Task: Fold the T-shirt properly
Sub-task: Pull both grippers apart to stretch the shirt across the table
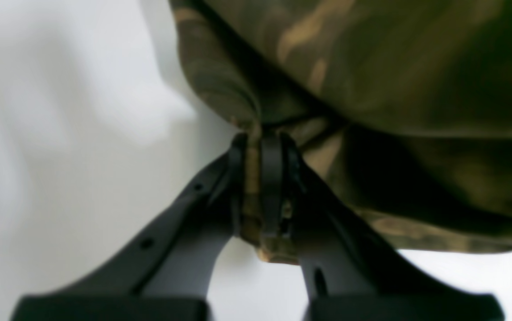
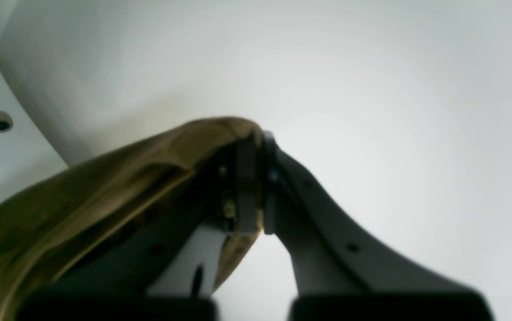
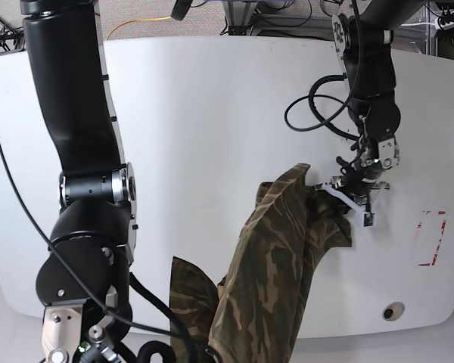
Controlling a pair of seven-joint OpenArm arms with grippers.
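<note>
both end effectors pinch t-shirt cloth: left end effector, right end effector. garment hangs bunched, lifted off white tabletop. no fold visible; spreading, folding all remain.

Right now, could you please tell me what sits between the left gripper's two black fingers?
A bunched fold of the camouflage fabric T-shirt is pinched between the left gripper fingers, seen clearly in the left wrist view.

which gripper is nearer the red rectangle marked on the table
Left. The left gripper, shut on the T-shirt, sits just beside the red rectangle. The right gripper holds fabric at the base view's bottom edge, far off.
</note>
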